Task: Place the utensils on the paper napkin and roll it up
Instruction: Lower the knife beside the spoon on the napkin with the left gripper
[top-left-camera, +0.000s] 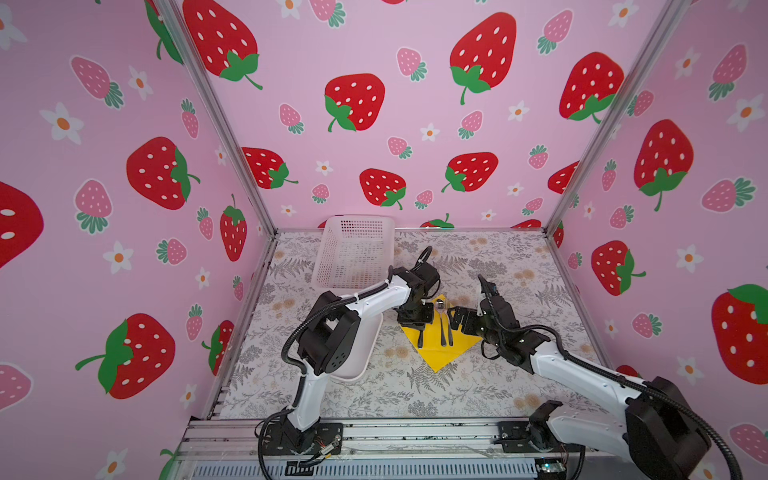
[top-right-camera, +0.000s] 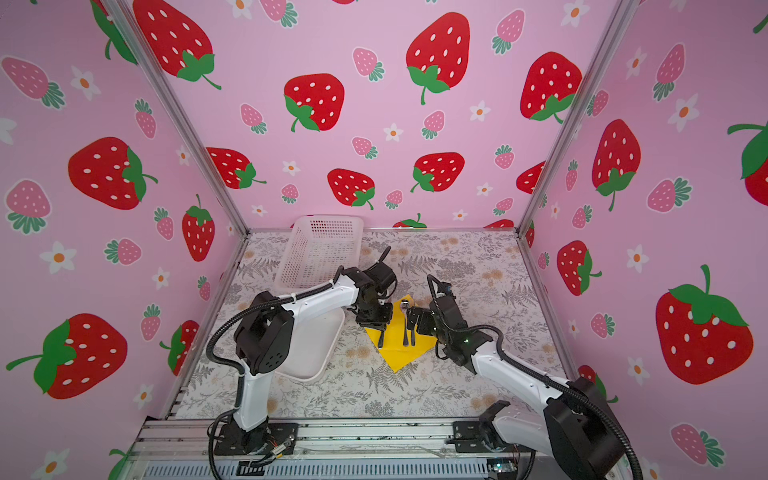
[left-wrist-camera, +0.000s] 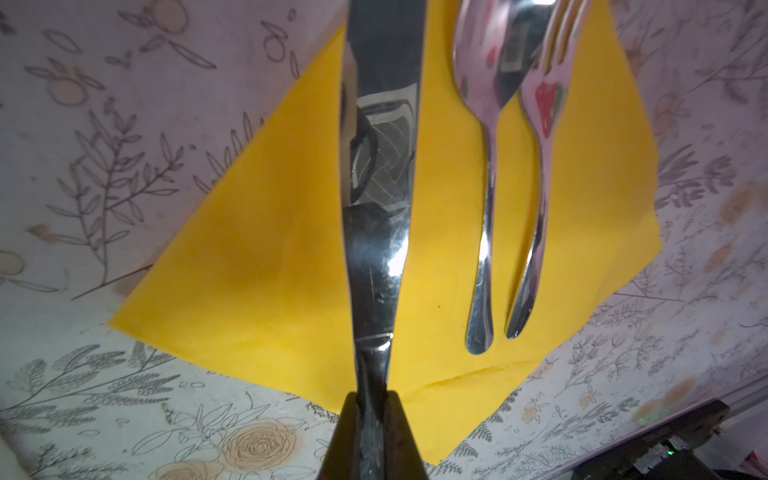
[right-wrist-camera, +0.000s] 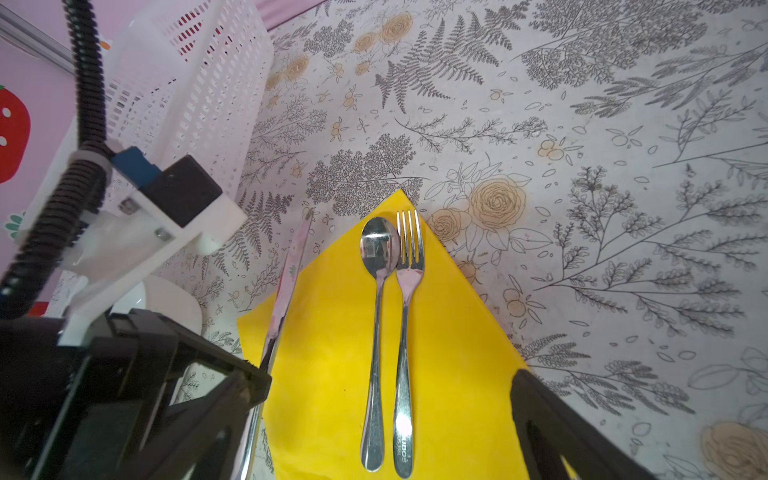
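Left gripper (left-wrist-camera: 372, 401) is clamping the knife (left-wrist-camera: 380, 166) by its handle and holding it over the yellow napkin (left-wrist-camera: 257, 257). Spoon (right-wrist-camera: 376, 332) and fork (right-wrist-camera: 406, 332) are lying side by side on the napkin. Right gripper (top-left-camera: 456, 319) is hovering beside them, jaws wide and empty. Risk: the knife is sitting near the napkin's edge with its blade overhanging. Released here, it is likely landing partly off the paper or dragging the thin sheet.
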